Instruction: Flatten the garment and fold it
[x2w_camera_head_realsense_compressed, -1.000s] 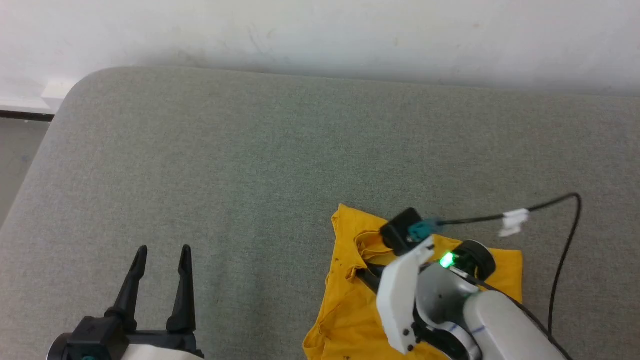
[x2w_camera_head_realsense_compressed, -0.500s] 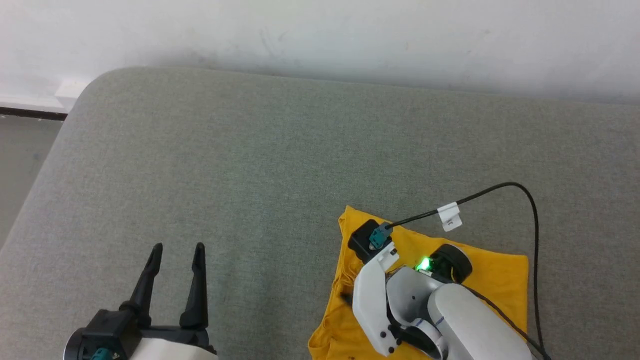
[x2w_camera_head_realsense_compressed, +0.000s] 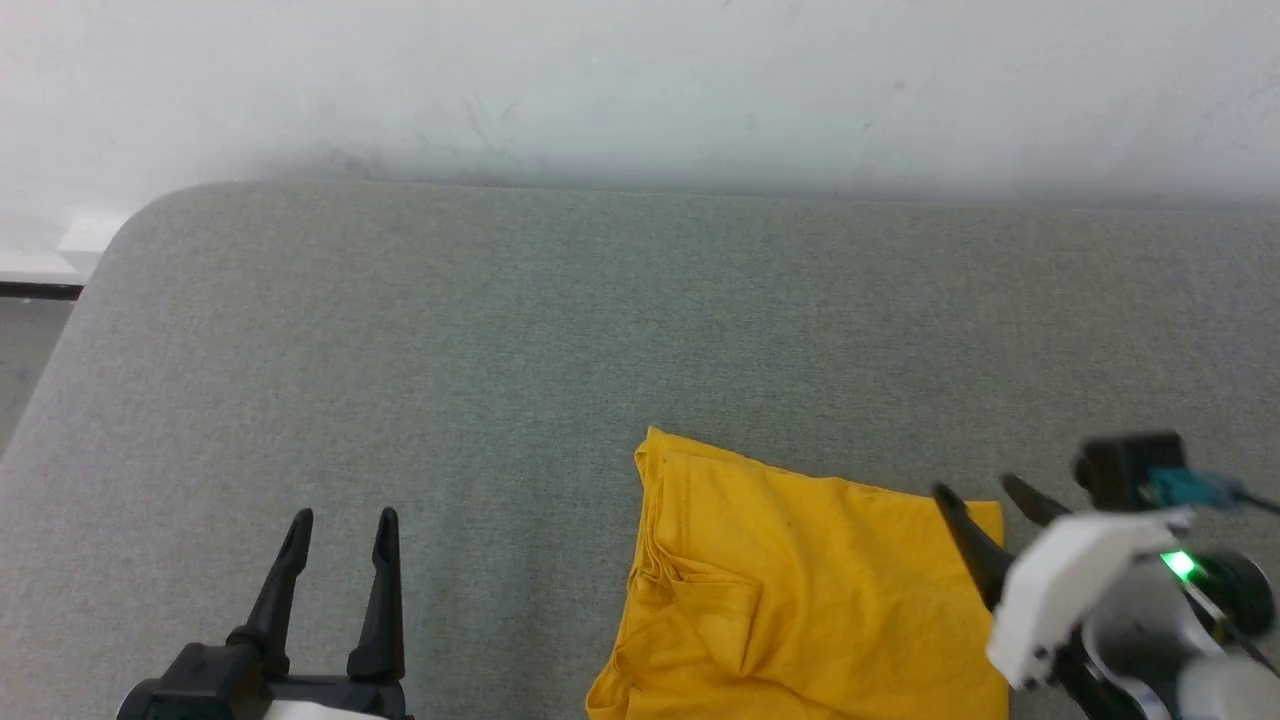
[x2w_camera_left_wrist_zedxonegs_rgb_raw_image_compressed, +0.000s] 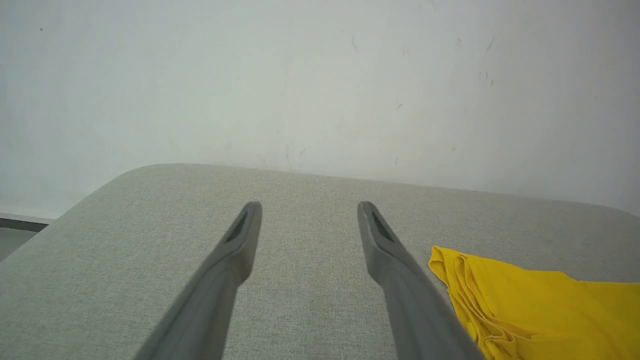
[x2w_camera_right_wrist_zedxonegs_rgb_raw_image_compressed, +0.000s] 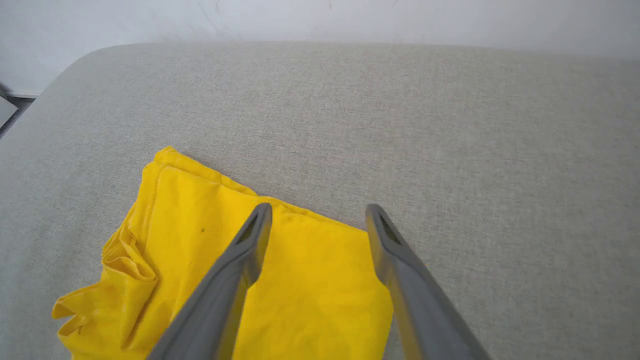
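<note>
The garment (x2w_camera_head_realsense_compressed: 810, 590) is a plain yellow cloth lying folded in layers on the grey padded surface, with a bunched fold along its left side; no print shows. It also lies at the lower right of the left wrist view (x2w_camera_left_wrist_zedxonegs_rgb_raw_image_compressed: 530, 305) and under the fingers in the right wrist view (x2w_camera_right_wrist_zedxonegs_rgb_raw_image_compressed: 200, 250). My right gripper (x2w_camera_head_realsense_compressed: 985, 495) hovers open over the garment's right edge, nothing between its fingers (x2w_camera_right_wrist_zedxonegs_rgb_raw_image_compressed: 250, 245). My left gripper (x2w_camera_head_realsense_compressed: 343, 520) stands open and empty well to the garment's left, over bare surface (x2w_camera_left_wrist_zedxonegs_rgb_raw_image_compressed: 305, 207).
The grey fabric surface (x2w_camera_head_realsense_compressed: 500, 350) has a rounded far-left corner and ends at a white wall (x2w_camera_head_realsense_compressed: 640, 80). A strip of floor and baseboard (x2w_camera_head_realsense_compressed: 30, 290) shows past the left edge. My right wrist's white housing and green light (x2w_camera_head_realsense_compressed: 1175, 565) sit at lower right.
My right gripper has opened, let go of the garment and drawn back to the right. The garment now lies flatter, uncovered. The head view has shifted slightly.
</note>
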